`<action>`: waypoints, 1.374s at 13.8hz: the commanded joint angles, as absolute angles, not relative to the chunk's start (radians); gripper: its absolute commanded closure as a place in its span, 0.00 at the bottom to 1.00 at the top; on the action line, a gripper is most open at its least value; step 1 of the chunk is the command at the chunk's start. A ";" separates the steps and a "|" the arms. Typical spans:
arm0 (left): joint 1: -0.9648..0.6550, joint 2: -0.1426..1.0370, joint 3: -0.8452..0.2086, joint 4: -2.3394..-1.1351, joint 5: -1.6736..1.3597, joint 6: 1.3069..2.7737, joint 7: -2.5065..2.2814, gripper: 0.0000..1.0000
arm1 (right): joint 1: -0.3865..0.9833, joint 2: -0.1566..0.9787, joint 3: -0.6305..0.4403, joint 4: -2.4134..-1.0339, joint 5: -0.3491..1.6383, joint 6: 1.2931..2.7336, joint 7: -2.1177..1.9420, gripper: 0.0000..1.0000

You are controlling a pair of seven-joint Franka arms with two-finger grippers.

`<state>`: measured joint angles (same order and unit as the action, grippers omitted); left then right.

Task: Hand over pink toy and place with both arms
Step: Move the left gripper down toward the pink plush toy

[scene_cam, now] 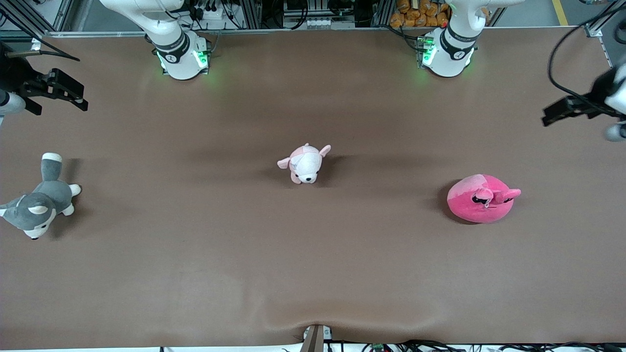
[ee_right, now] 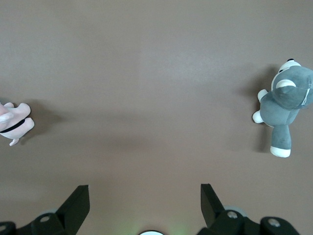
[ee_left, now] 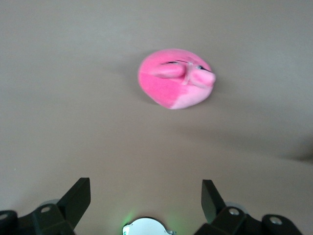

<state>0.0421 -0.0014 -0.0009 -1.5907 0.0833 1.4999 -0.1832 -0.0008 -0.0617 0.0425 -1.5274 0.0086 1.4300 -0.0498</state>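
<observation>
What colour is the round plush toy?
Hot pink with a lighter pink patch, clearest in the front view.

I see a brown table mat (scene_cam: 313,274), matte, with a wrinkle at the edge nearest the front camera. Aluminium framing (scene_cam: 259,12) and cable clutter (scene_cam: 489,346) run along the table edges. Orange items (scene_cam: 415,13) are stacked past the top rail. Grey floor with a yellow line (scene_cam: 560,12). Lighting even, soft shadows.

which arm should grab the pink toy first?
Left. The pink toy lies toward the left arm's end of the table, and the left pincer hangs open with the toy in its wrist view. The right pincer, also open, sees only the husky plush and puppy plush.
</observation>
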 commanded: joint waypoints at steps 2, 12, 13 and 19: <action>0.135 0.031 -0.006 -1.655 0.078 1.594 -0.311 0.00 | -0.015 -0.051 0.052 -1.505 0.008 1.416 -0.061 0.00; 0.140 0.147 -0.011 -1.575 0.063 1.623 -0.790 0.00 | -0.014 -0.051 0.052 -1.506 0.008 1.416 -0.061 0.00; 0.138 0.147 -0.009 -1.572 0.060 1.623 -0.787 0.00 | -0.014 -0.051 0.052 -1.506 0.008 1.416 -0.061 0.00; 0.121 0.140 -0.011 -1.529 0.081 1.635 -0.795 0.00 | -0.014 -0.051 0.052 -1.506 0.008 1.416 -0.061 0.00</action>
<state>0.1223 0.1385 -0.0117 -1.5556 0.1009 1.6393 -0.7862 -0.0008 -0.0601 0.0424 -1.5274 0.0086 1.4295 -0.0498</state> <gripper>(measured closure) 0.000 0.000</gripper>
